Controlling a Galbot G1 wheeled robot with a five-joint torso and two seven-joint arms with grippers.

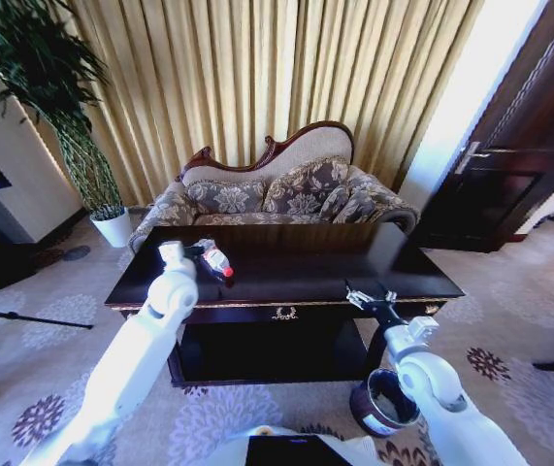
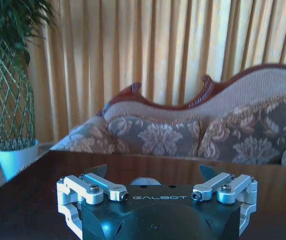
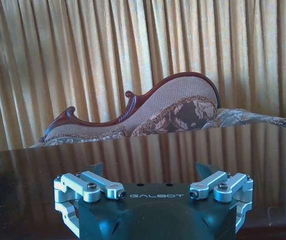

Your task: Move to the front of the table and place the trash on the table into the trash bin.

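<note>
I stand at the front of the table, in the middle of the frame. My left claw reaches over its left part, jaws spread wide and empty, right beside the bottle, so I judge it lined up for a grab. My right claw hovers open and empty at the front edge, its forearm above the bin at lower right.

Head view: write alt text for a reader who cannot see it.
The left gripper hovers over the dark table beside a red-capped bottle, while the right gripper sits at the table's front edge, open. The trash bin stands on the carpet, a sofa behind.
</note>
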